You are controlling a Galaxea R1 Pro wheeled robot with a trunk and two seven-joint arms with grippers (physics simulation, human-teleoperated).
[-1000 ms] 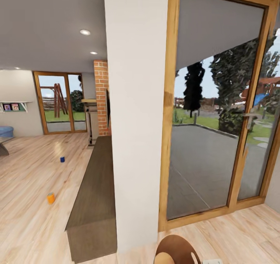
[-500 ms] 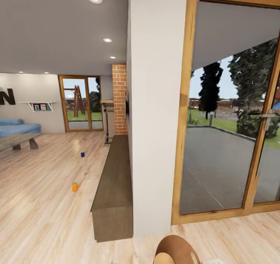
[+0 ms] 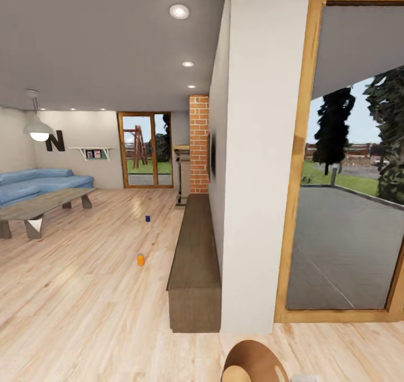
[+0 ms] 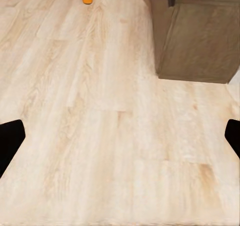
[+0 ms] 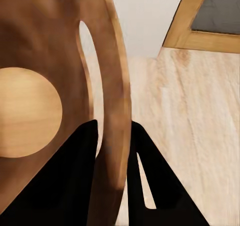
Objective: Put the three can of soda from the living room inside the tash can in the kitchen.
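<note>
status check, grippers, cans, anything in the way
Left gripper open, empty. Right gripper astride brown trash can's wall. Orange can, blue can on living-room floor. Long bench beside route.

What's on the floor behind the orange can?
A blue can stands farther back than the orange can on the wood floor, apart from it. No third can is visible from here.

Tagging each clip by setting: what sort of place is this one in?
A home interior, most likely a living room: a blue sofa and low coffee table on a wood floor, with a glass patio door onto a yard. Two soda cans, orange and blue, stand on the floor.
</note>
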